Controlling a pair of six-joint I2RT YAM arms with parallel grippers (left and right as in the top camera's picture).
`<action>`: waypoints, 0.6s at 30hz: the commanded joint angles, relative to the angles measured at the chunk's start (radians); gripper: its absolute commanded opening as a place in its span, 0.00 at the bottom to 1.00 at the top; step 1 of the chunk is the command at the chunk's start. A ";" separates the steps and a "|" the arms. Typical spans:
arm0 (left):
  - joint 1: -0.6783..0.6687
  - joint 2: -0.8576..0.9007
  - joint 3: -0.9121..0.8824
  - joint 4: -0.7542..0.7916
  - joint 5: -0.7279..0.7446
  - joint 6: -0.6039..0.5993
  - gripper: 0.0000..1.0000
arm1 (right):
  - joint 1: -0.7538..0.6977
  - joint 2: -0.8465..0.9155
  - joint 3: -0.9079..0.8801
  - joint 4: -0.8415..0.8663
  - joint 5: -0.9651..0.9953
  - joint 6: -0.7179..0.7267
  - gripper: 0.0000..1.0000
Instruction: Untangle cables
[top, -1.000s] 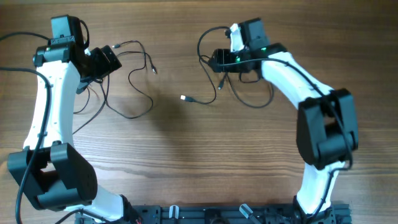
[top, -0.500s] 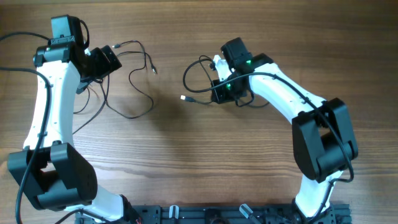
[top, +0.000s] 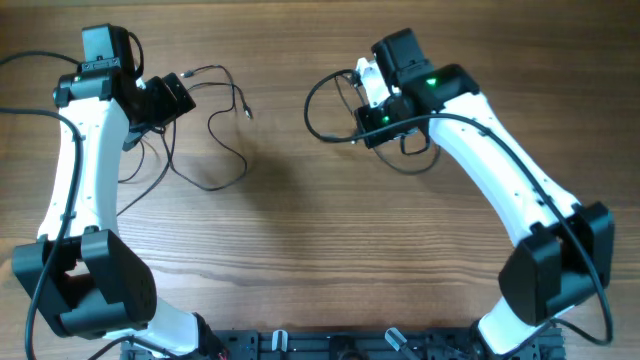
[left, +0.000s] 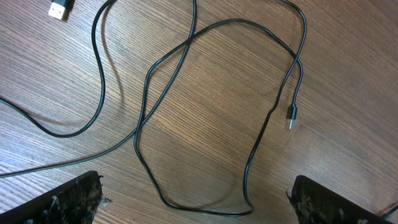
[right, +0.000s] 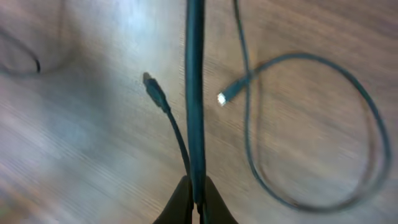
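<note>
Two groups of thin black cables lie on the wooden table. The left cable (top: 225, 150) loops below my left gripper (top: 180, 97). In the left wrist view this cable (left: 146, 106) crosses itself, with a small plug (left: 291, 116) at the right and a silver USB plug (left: 59, 9) at the top left. My left gripper (left: 199, 208) hangs wide open above it, holding nothing. My right gripper (top: 368, 125) is shut on a right cable (top: 315, 115). The right wrist view shows that cable (right: 194, 93) running straight up from the shut gripper (right: 196, 202). A dark plug (right: 152, 84) and a silver tip (right: 222, 98) lie close by.
Another loop of cable (top: 410, 162) lies under the right arm, seen blurred as a ring (right: 373, 130) in the right wrist view. Thicker arm cables (top: 30, 65) run off the left edge. The arm bases (top: 350, 345) stand at the front edge.
My right gripper has shut on a cable and swung left and forward, then back, pulling its loop along. The silver plug has left its earlier spot. The left arm has stayed still.
</note>
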 joint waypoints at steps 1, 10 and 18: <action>-0.001 0.010 -0.002 0.000 0.008 -0.009 1.00 | -0.021 -0.023 0.092 -0.109 0.205 -0.097 0.04; -0.001 0.010 -0.002 0.000 0.008 -0.009 1.00 | -0.029 0.037 0.091 0.123 0.588 -0.184 0.05; -0.001 0.010 -0.002 0.000 0.008 -0.009 1.00 | -0.023 0.174 0.070 0.178 0.712 -0.023 0.14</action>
